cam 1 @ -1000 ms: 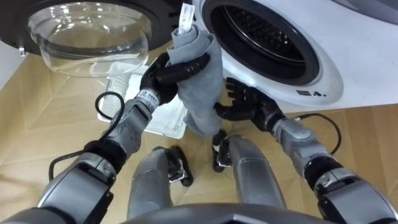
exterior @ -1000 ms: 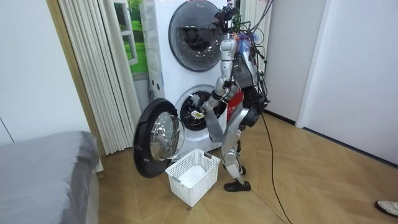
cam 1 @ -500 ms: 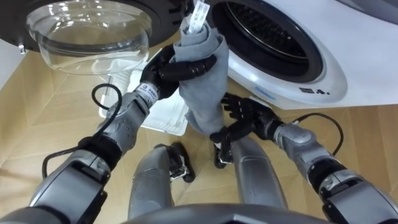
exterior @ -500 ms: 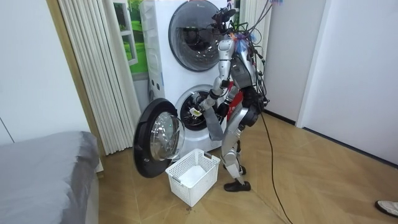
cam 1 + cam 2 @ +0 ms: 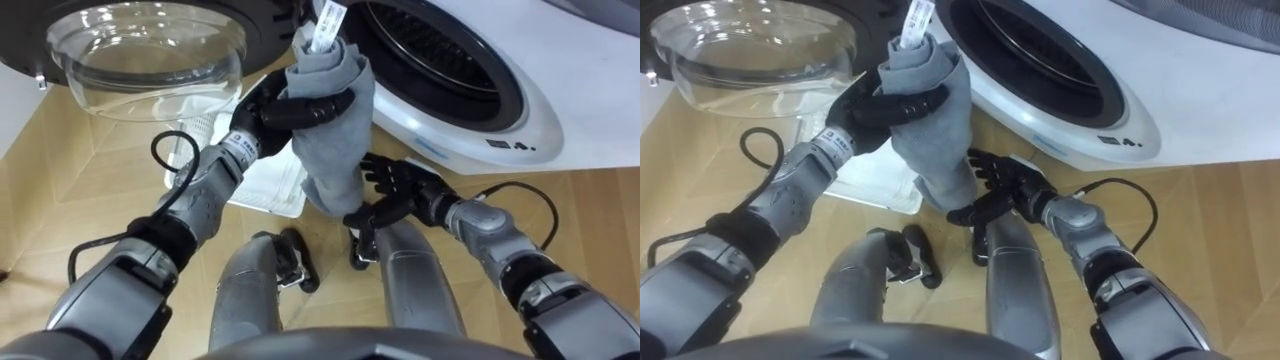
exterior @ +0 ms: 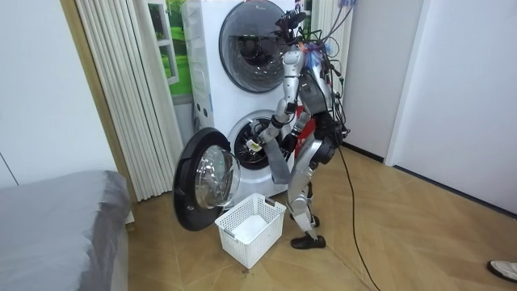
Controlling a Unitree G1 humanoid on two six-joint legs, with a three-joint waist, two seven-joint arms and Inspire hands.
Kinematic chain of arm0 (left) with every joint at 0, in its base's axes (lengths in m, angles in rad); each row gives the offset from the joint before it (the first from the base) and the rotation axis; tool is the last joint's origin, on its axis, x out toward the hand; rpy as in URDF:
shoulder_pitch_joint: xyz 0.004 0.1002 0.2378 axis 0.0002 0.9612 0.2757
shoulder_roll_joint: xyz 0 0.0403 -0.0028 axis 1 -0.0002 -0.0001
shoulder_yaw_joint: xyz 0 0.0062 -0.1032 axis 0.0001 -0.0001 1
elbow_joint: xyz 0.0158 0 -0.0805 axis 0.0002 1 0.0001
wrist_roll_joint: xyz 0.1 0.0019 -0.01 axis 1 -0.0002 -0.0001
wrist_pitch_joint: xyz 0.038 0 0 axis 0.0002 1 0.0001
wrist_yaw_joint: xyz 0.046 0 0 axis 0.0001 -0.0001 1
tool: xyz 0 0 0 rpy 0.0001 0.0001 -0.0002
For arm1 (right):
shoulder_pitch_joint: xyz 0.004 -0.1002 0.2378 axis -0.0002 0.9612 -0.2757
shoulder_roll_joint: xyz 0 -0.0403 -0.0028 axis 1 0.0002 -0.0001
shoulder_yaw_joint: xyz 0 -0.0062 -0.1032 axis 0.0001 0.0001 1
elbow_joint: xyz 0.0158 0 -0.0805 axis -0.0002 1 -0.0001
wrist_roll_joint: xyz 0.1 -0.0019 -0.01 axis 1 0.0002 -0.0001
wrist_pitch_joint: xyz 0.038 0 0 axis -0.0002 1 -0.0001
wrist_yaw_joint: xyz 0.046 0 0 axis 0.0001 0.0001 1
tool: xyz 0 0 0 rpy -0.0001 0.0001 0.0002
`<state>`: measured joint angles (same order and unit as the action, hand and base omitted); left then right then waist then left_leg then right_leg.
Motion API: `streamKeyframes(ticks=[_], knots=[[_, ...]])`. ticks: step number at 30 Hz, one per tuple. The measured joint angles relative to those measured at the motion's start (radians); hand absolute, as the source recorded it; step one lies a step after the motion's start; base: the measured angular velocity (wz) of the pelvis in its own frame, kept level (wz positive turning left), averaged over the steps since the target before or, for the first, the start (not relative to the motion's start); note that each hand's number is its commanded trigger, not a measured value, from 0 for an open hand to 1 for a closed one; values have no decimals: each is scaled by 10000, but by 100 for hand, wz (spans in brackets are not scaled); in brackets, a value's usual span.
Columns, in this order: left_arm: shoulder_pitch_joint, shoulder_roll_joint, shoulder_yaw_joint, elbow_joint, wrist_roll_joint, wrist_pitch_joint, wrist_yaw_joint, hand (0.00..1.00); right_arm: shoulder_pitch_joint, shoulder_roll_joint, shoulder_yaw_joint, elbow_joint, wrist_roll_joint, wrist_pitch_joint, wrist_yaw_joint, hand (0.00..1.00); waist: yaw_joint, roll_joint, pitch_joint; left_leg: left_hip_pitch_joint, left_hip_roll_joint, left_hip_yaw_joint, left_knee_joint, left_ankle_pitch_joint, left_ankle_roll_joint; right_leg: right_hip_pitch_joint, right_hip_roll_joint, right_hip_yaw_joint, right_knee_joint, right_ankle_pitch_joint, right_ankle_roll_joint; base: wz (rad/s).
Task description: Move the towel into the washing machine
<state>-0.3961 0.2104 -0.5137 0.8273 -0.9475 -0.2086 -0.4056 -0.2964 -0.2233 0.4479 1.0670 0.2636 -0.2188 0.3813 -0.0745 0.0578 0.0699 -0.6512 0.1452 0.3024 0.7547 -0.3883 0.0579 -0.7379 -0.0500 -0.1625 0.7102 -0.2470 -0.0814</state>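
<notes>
The left hand [image 5: 283,108] clenches the towel [image 5: 335,140] beside the washer opening [image 5: 430,55]; the right hand [image 5: 398,190] below is spread and empty, likely to gather the hanging end.

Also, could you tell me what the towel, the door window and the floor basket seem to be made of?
The towel looks like soft grey cloth, matte, bunching where the left hand grips it. The door window seems clear glass or plastic: see-through and glossy. The basket looks like white rigid plastic with a slotted wall.

Bright, even indoor light — soft shadows, glare on glass door [image 5: 140,60].
</notes>
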Motion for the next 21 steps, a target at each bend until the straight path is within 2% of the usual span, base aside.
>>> streamKeyframes(ticks=[6, 11, 14, 18, 21], knots=[[-4, 278, 9, -29, -108, -1, -11, 100, 26, -199, 11, -116, -67, -6, 7, 0, -12, 43, -21, 29, -24, 6, -45, 35, -19, -6, 3, 39, 13, 0, -2, 0], [-3, 240, -13, -21, -633, 43, -201, 100, 23, -193, 14, -212, -9, 14, 6, 0, -55, 41, -20, 24, -34, 7, -6, 51, -17, -10, -10, 40, 47, -5, -9, 0], [26, 112, -10, -2, -1119, 155, -494, 100, 54, -151, 11, -304, 51, 31, 24, 0, -60, 38, -19, 17, -41, -3, 28, 52, -15, -9, -19, 38, 54, -7, -12, 0], [118, -199, 14, 0, -1910, 558, -675, 100, 76, -53, -6, -593, 2, 360, 104, 0, -59, 29, -20, 12, -62, 2, 15, 60, 0, -32, -33, 61, 69, -6, -12, 0], [172, -392, 16, 6, -1997, 737, -691, 100, 55, 43, -17, -594, -144, 540, 104, 0, -64, 19, -25, 10, -63, 3, -27, 61, 2, -35, -23, 61, 33, -5, -11, 0]])
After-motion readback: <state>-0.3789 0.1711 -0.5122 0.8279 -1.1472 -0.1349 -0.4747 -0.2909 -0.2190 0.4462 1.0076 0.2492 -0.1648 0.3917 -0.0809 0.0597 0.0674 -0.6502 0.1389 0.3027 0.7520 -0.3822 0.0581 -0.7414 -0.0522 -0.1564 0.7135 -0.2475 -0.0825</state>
